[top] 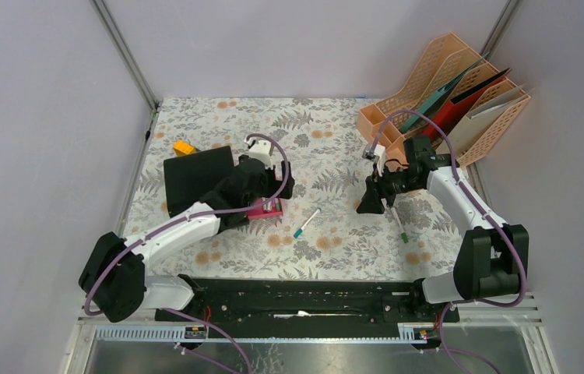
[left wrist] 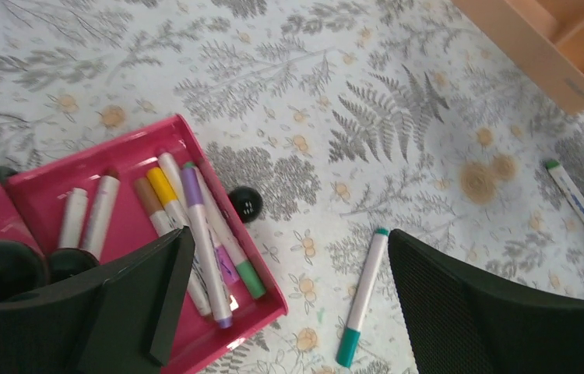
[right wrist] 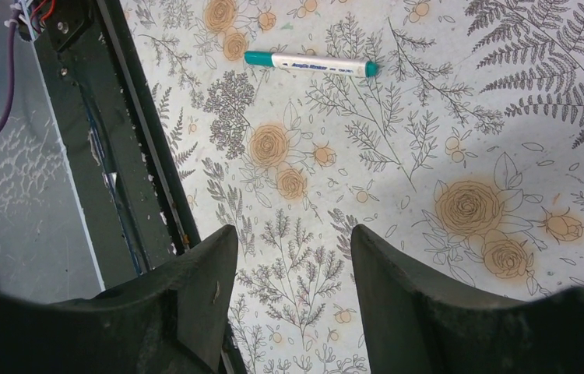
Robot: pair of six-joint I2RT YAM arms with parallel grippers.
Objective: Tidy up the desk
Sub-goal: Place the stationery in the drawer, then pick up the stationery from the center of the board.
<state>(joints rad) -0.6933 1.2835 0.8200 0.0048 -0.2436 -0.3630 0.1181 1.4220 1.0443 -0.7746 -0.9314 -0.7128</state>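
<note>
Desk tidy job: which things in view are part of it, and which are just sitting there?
Job, likely:
- desk
- pink tray holding markers
- loose teal marker
- loose green marker
- black pad
- small yellow thing
- file rack

Just there:
- black rail
- purple cables

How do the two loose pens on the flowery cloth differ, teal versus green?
The teal-capped pen lies nearer the pink tray; the green-capped pen lies further right, by the right arm. Seen from above, the teal cap points lower left, the green cap lower right. Both are white-bodied, flat on the desk, outside the tray.
</note>
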